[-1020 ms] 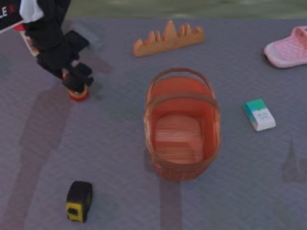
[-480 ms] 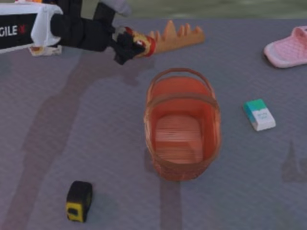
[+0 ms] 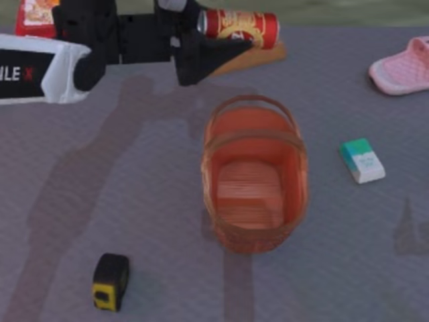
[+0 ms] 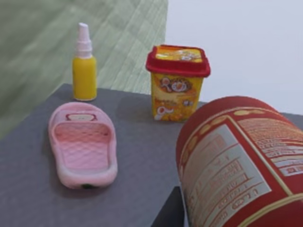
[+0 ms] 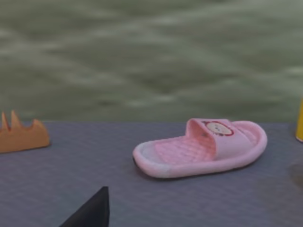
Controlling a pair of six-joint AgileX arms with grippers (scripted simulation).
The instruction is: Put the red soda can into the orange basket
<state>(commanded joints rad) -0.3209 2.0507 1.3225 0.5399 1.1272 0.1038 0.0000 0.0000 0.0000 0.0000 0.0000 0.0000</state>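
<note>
The red soda can (image 3: pixel 238 27) lies sideways in the air at the far edge of the table, silver top towards the left, with my left gripper (image 3: pixel 218 45) shut on it. In the left wrist view the red soda can (image 4: pixel 241 163) fills the near corner, label side up. The orange basket (image 3: pixel 255 176) stands upright in the middle of the table, nearer than the can, with its arched handle across the top and nothing inside. My right arm is out of the top view; only a dark corner of the right gripper (image 5: pixel 93 213) shows in its wrist view.
The flat orange spiky block (image 3: pixel 265 55) lies mostly hidden under the can. A pink slipper (image 3: pixel 401 66) sits far right, a white and teal box (image 3: pixel 362 161) right of the basket, a tape measure (image 3: pixel 110 282) near left, a red-lidded tub (image 3: pixel 37 15) far left, a yellow spray bottle (image 4: pixel 84 66).
My left gripper has lifted the can from the table's left and carried it right, to above the spiky block. The can now lies sideways and higher.
</note>
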